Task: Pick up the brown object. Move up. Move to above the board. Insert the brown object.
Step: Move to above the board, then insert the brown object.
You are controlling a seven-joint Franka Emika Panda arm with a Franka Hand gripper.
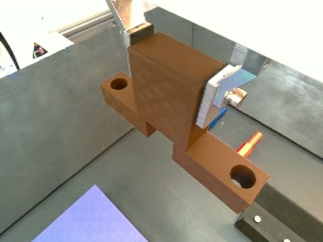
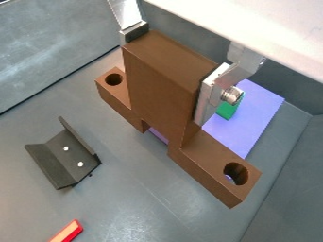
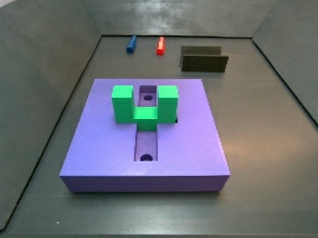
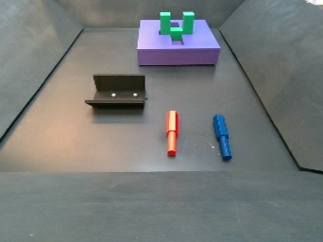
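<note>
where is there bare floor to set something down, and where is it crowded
The gripper holds the brown object up, seen only in wrist views. Bare floor: the wide strip between the board and the fixture, and the floor between the board and the red pen and blue pen. Crowded: the fixture-and-pens cluster, and the board's middle around the green bracket.

Matt, plastic-looking brown object (image 2: 171, 95) sits between the pincer's (image 2: 175, 59) shiny metal fingers (image 2: 212, 93); the board (image 3: 147, 130) looks smooth, matt.
</note>
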